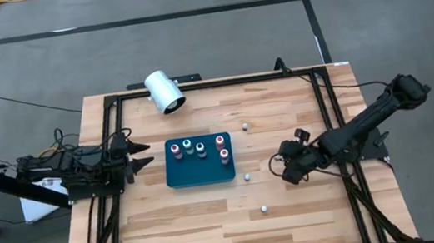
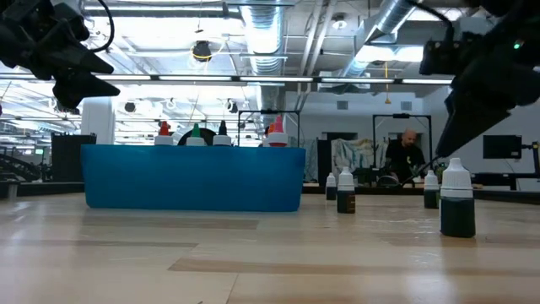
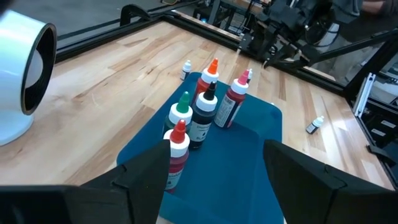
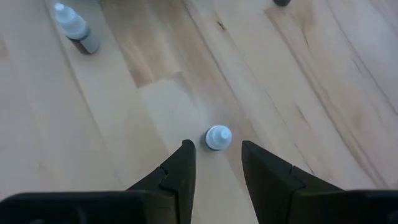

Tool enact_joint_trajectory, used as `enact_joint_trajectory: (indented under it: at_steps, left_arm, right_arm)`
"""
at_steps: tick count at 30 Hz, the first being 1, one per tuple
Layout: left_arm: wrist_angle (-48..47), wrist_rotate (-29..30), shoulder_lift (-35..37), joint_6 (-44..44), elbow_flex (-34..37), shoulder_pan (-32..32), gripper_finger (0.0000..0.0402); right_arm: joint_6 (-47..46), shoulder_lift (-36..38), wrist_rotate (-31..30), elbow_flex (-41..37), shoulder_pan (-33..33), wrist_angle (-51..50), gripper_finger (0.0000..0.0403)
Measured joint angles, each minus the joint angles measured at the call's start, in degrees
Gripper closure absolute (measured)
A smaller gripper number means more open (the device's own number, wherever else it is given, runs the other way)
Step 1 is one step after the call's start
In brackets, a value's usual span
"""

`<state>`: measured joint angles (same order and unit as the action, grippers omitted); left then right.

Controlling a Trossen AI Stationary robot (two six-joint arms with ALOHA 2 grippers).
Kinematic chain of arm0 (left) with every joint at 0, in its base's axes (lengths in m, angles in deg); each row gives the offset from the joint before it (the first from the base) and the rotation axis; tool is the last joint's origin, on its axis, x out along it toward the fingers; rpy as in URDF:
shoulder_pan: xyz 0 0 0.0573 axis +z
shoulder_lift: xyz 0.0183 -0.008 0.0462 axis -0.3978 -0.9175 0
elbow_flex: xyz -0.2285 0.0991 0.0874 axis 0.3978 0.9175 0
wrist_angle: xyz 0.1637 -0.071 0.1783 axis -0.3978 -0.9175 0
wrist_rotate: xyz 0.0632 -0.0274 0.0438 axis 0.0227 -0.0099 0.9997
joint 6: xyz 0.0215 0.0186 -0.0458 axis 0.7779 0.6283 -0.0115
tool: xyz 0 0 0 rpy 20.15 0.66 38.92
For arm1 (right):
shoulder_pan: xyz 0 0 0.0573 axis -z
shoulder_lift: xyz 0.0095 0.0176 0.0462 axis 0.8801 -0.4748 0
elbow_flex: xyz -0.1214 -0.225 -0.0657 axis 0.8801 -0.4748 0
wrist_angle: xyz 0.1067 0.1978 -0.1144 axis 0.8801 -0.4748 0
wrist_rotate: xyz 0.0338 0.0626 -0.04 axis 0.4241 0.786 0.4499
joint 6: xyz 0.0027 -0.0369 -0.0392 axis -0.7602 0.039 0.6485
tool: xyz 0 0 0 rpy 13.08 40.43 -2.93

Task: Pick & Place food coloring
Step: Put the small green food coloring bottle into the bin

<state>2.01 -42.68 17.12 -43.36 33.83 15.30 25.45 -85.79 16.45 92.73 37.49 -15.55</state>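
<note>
Reaching in from the frame's right, the right gripper (image 4: 214,163) hangs parted, apparently just above a food coloring bottle (image 4: 217,137); the left gripper (image 3: 211,168) waits spread at centre-left.

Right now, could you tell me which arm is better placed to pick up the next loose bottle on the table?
The right. Its gripper hangs open just short of a white-capped bottle on the bare wood, jaws lined up on it. The left gripper waits open beside the tray, away from the loose bottles.
</note>
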Motion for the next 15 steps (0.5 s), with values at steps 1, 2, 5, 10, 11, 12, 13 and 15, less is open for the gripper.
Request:
enact_joint_trajectory:
  at_steps: [1,2,5,10,11,12,13,15]
  left_arm:
    - [-0.1,0.2,0.0,0.0,0.0,0.0,0.0152]
    - [-0.1,0.3,0.0,0.0,0.0,0.0,0.0152]
    - [-0.3,0.5,0.0,0.0,0.0,0.0,0.0152]
    - [-0.9,0.6,0.0,0.0,0.0,0.0,0.0152]
    - [-1.0,0.6,0.0,0.0,0.0,0.0,0.0152]
    - [-1.0,0.7,0.0,0.0,0.0,0.0,0.0152]
    - [-1.0,0.9,0.0,0.0,0.0,0.0,0.0152]
    - [-1.1,1.4,0.0,0.0,0.0,0.0,0.0152]
  right_arm:
    - [0.5,-0.7,0.0,0.0,0.5,0.0,0.0285]
    - [0.9,-1.3,0.1,0.0,0.9,-0.1,0.0285]
    - [1.1,-3.1,0.2,0.0,2.0,0.2,0.0285]
    - [3.5,-5.6,3.4,0.0,3.2,2.1,0.0285]
    - [4.0,-6.1,4.0,0.0,3.4,3.0,0.0285]
    - [4.4,-6.6,4.4,0.0,3.7,3.7,0.0285]
    - [4.7,-7.2,4.4,0.0,3.9,4.0,0.0285]
    - [5.0,-8.1,4.4,0.0,4.5,4.8,0.0285]
